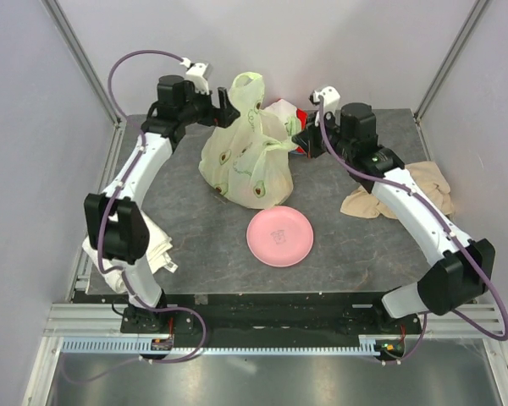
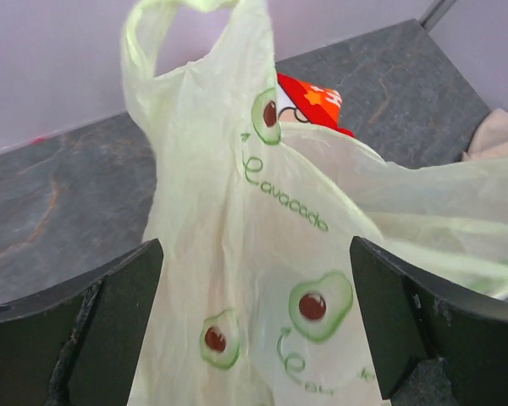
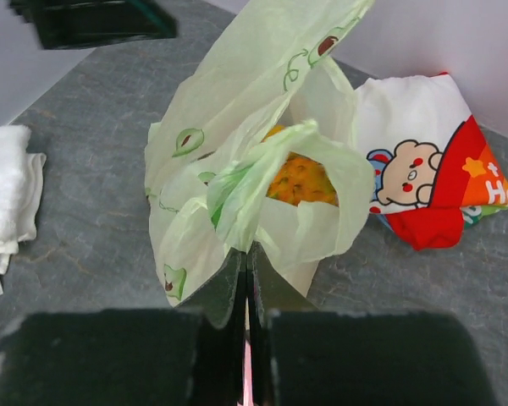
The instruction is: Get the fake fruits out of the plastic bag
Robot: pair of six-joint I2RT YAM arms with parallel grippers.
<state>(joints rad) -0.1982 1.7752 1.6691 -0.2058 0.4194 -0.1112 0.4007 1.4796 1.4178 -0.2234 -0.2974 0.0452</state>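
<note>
**Grey table, green bag between two grippers**

Grey table [image 1: 195,224] fills the floor of a white-walled booth. The bag [image 1: 245,161] stands on it between the two grippers.

The left gripper [image 2: 256,245] is wide open and holds nothing. The bag [image 2: 229,194] stands just in front of it, in line with the gap between its fingers [image 2: 110,321]. Behind the bag, a bit of the red and white pouch [image 2: 309,101] peeks out.

The right gripper [image 3: 245,258] is closed tight. Its tips pinch a fold of the bag [image 3: 220,85] at the rim. Just past its tips the bag's mouth gapes, and a bumpy orange-yellow fruit [image 3: 300,179] shows inside. The pouch [image 3: 423,178] lies ahead and to its right, touching the bag. A white towel [image 3: 8,186] lies far to its left.

Back toward the arm bases from both grippers sits a pink plate [image 1: 279,235], near the bag.
</note>
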